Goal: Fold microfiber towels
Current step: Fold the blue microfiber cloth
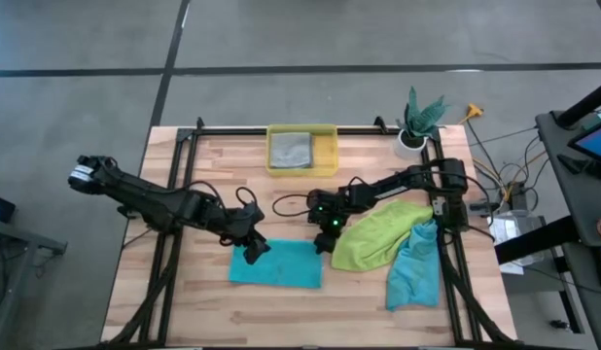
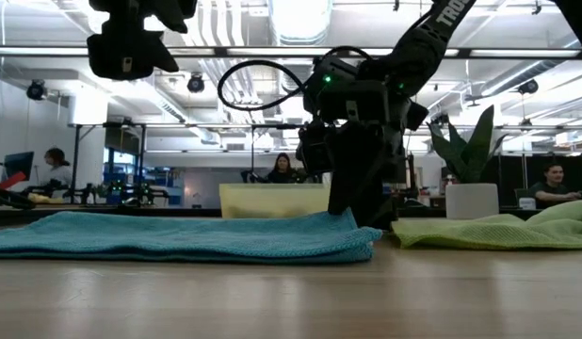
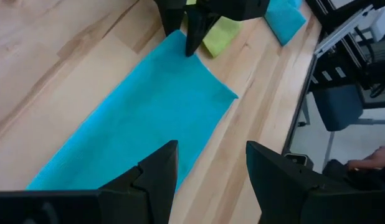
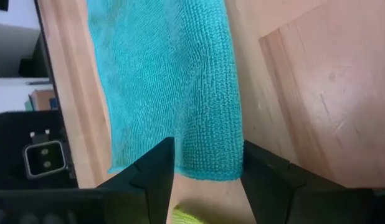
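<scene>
Ribbed teal towel [image 1: 276,264] — flat rectangle — between both open grippers.

- Flat towel [image 1: 276,263] lies near the table's [image 1: 184,311] middle.
- Left gripper [image 1: 252,251] at its far-left corner, right gripper [image 1: 323,240] at its far-right.
- Two bunched towels [image 1: 398,253] right.
- Bin [image 1: 302,150] far, holding a towel [image 1: 290,149].

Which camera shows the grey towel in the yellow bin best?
The high view: it looks straight down on the grey towel lying inside the yellow bin. The low view shows only the bin's wall; neither wrist view shows it.
</scene>
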